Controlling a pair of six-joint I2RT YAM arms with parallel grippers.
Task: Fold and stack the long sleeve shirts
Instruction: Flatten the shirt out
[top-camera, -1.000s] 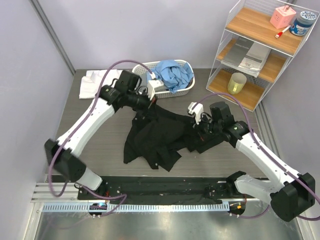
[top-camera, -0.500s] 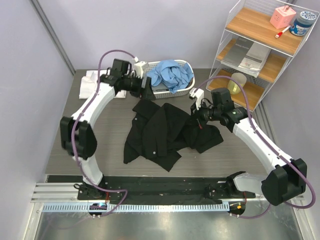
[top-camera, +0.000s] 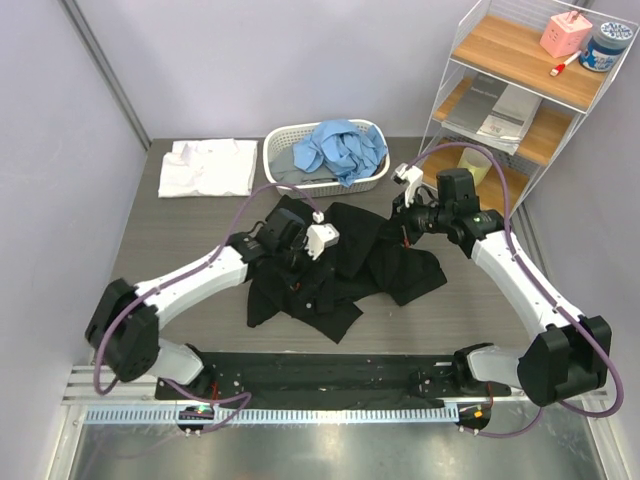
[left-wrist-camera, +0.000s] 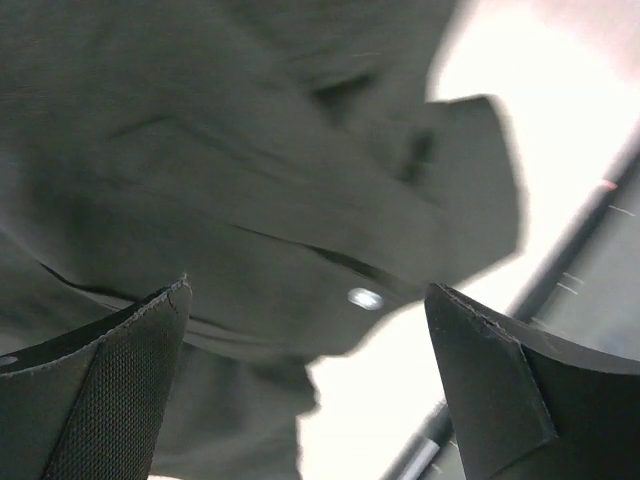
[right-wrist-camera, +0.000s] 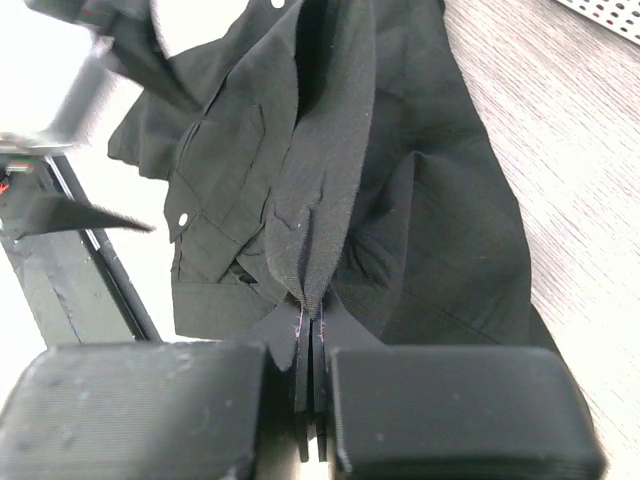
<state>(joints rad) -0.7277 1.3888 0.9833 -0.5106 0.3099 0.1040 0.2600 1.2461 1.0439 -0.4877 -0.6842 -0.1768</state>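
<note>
Standing at the near edge, looking across. The black shirt (top-camera: 335, 300) lies crumpled in the middle of the table (top-camera: 170, 240), sleeves and panels bunched, with no clean fold visible.

- **Left gripper** (top-camera: 322, 238): hovers just over the shirt's middle, jaws spread wide, holding nothing.
- **Right gripper** (top-camera: 403, 215): pinched tight on a ridge of cloth at the shirt's right side, raised into a crease.
- **Far left corner:** the white shirt (top-camera: 208, 166) lies flat and looks roughly folded. I judge it done.
- **Far edge:** the blue shirt (top-camera: 340, 148) is heaped in the basket (top-camera: 275, 150), untouched.

Judgement: about one of three finished. The black shirt is not yet laid out, and there is no stack.
</note>
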